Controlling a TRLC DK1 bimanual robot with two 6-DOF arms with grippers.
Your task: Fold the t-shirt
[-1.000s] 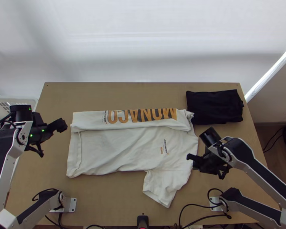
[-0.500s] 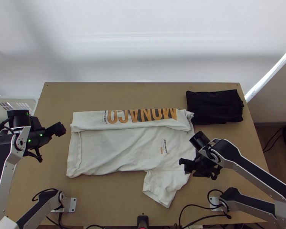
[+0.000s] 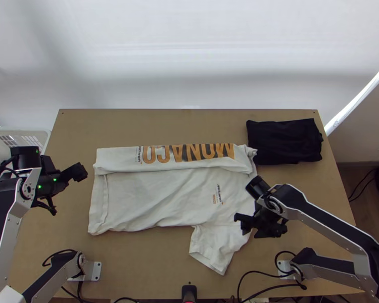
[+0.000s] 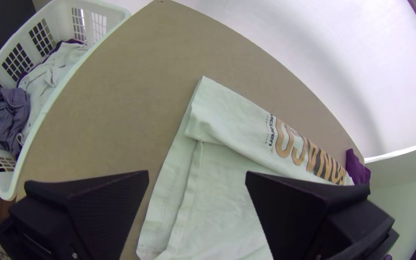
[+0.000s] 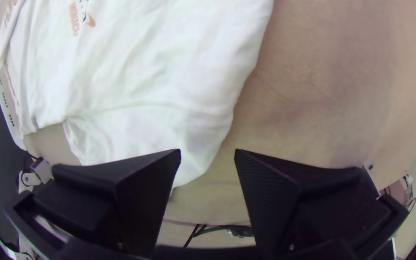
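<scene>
The white T-shirt (image 3: 154, 197) lay across the middle of the wooden table (image 3: 154, 126), its far side folded over in a long band with orange-and-black lettering, and one sleeve (image 3: 215, 250) spread toward the near edge at the right. The left gripper (image 3: 66, 192) was just left of the shirt, its jaws wide and holding nothing, while the right gripper (image 3: 256, 231) was above the shirt's right edge by that sleeve, its jaws moderately apart and also holding nothing. Folded black cloth (image 3: 285, 141) lay far right, and a white laundry basket (image 4: 8, 192) with clothes in it stood at the left
</scene>
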